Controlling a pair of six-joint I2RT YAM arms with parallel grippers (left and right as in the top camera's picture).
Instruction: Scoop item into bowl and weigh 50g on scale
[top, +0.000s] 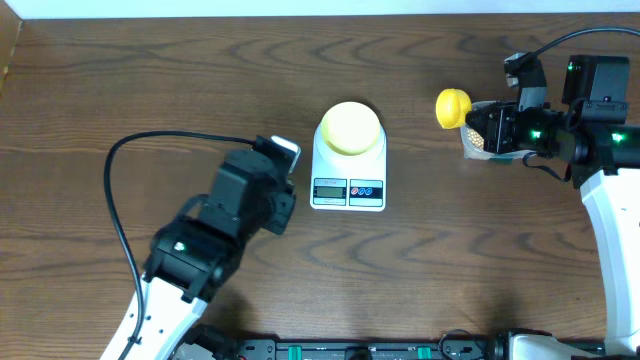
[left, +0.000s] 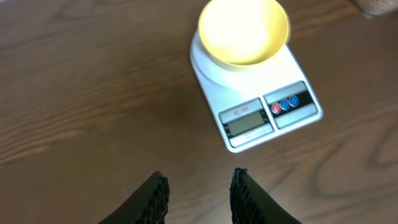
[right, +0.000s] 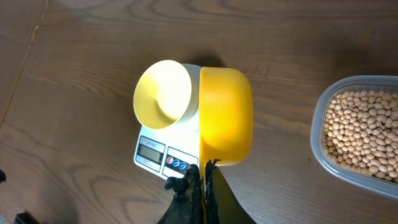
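Bowl (top: 350, 127) on scale (top: 348, 190), scoop (top: 452, 107) (yellow) near bean tub (right: 316, 130)

The small, round, pale-yellow bowl (top: 349, 128) is sitting upright on the far end of the white scale (top: 348, 190). The scale is lying flat mid-worktop, its display edge facing near. The tan beans (right: 360, 134) are lying in a clear tub, well apart to the right.

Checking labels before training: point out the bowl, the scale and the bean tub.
bowl (left: 244, 31), left wrist view, inner floor.
scale (left: 245, 126), left wrist view, its display.
tub (right: 318, 127), right wrist view, left rim.
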